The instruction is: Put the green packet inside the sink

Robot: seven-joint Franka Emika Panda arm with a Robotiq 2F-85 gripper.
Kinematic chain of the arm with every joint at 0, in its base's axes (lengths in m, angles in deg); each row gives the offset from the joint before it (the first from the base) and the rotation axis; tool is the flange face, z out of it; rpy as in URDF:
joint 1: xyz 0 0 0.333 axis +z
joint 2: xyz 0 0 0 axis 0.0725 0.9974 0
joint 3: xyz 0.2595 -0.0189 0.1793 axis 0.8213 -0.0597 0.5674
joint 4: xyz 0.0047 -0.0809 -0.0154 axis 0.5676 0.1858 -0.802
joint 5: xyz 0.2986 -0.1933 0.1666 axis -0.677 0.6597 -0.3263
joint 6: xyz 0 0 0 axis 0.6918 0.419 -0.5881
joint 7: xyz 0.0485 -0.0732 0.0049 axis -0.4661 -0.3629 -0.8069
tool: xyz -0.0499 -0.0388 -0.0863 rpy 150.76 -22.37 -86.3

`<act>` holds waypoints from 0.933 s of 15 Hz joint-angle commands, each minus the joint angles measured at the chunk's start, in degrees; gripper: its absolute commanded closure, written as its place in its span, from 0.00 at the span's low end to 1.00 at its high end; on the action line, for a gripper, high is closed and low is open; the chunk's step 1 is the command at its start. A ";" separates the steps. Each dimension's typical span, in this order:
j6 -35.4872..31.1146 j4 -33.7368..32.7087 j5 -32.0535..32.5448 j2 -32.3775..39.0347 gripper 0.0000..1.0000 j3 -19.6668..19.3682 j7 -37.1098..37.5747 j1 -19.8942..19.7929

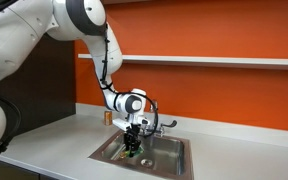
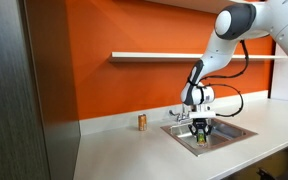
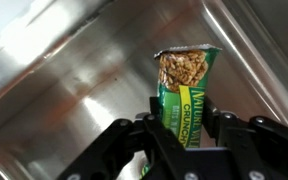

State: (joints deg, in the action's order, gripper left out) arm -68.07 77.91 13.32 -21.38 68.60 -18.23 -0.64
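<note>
Orange wall (image 2: pixel 134 30) backs the work area, with a white shelf (image 2: pixel 154 55) mounted across it and a dark vertical panel (image 2: pixel 24 90) at the edge of the frame. Below runs a pale countertop (image 1: pixel 244 150) into which the sink (image 1: pixel 188 160) is set; both exterior views show its stainless rim flush with the counter. A chrome faucet (image 1: pixel 156 122) stands at the rear edge of the basin. A small copper-coloured can (image 2: pixel 141 122) stands upright on the counter, beside the basin and apart from it. The white arm (image 1: pixel 79 20) reaches down from above, and the gripper (image 2: pixel 202 133) is positioned inside the basin opening, below rim level. In the wrist view, the black fingers (image 3: pixel 154 125) are pressed against both long sides of the green packet (image 3: pixel 187 85), pinching it at its lower portion. The packet stands lengthwise between the fingers, with its crimped end pointing away from the camera. Its exposed part shows a printed granola picture and partly legible white lettering on green. Behind the packet, the wrist view shows only brushed steel basin surfaces with light reflections. Whether the packet's far end touches the basin floor cannot be determined. In an exterior view the packet appears as a small green patch under the gripper, within the basin walls.
</note>
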 commanded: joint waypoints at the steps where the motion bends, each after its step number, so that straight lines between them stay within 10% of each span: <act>1: 1.16 -3.14 -1.65 3.04 0.81 1.49 -2.15 -1.34; 14: 1.33 -7.38 -2.39 9.44 0.81 2.31 -2.86 -1.34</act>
State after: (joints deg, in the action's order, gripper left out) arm -68.06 72.72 12.16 -13.13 69.78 -19.21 -0.65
